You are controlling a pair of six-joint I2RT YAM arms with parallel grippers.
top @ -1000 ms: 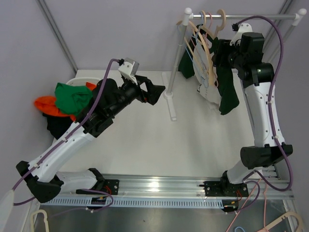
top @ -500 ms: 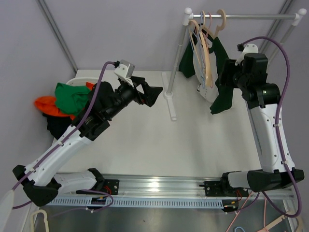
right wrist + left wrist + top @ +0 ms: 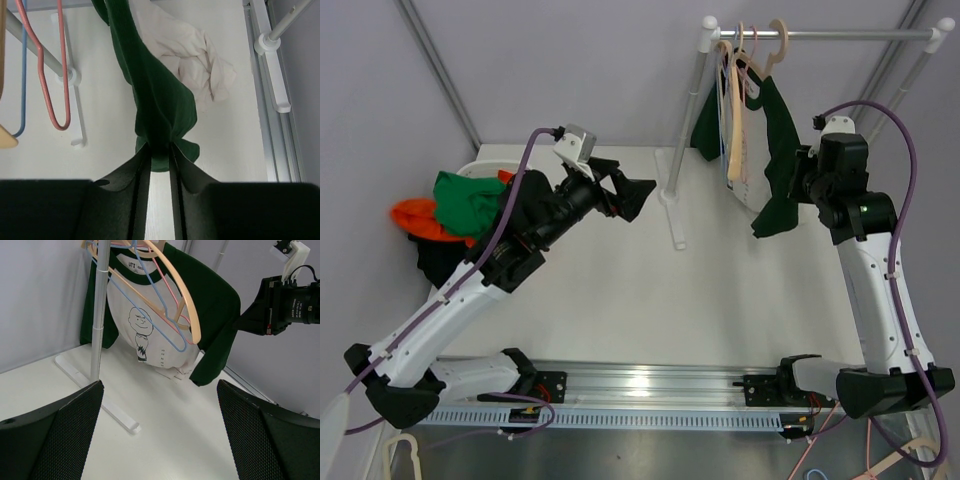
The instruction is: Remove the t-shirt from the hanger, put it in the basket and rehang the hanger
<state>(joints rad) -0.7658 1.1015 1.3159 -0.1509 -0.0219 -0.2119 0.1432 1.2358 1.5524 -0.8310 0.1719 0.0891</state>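
A t-shirt with a white body and dark green sleeves point(image 3: 775, 160) hangs from a wooden hanger point(image 3: 737, 70) on the rack rail; its printed front shows in the left wrist view point(image 3: 150, 330). My right gripper point(image 3: 798, 185) is shut on the end of the green sleeve point(image 3: 160, 115) and holds it out to the right of the hangers. My left gripper point(image 3: 638, 195) is open and empty above the table, left of the rack's post, facing the shirt. Its fingers point(image 3: 55, 435) frame the left wrist view.
The rack's post point(image 3: 688, 110) and white foot point(image 3: 674, 205) stand at the back middle. Blue and pink wire hangers point(image 3: 150, 295) hang beside the wooden one. A pile of green, orange and black clothes point(image 3: 460, 205) lies in a bin at the left.
My right gripper has moved rightward and down and has just closed on the green sleeve, which hangs a little further left than before. My left arm has shifted slightly left.
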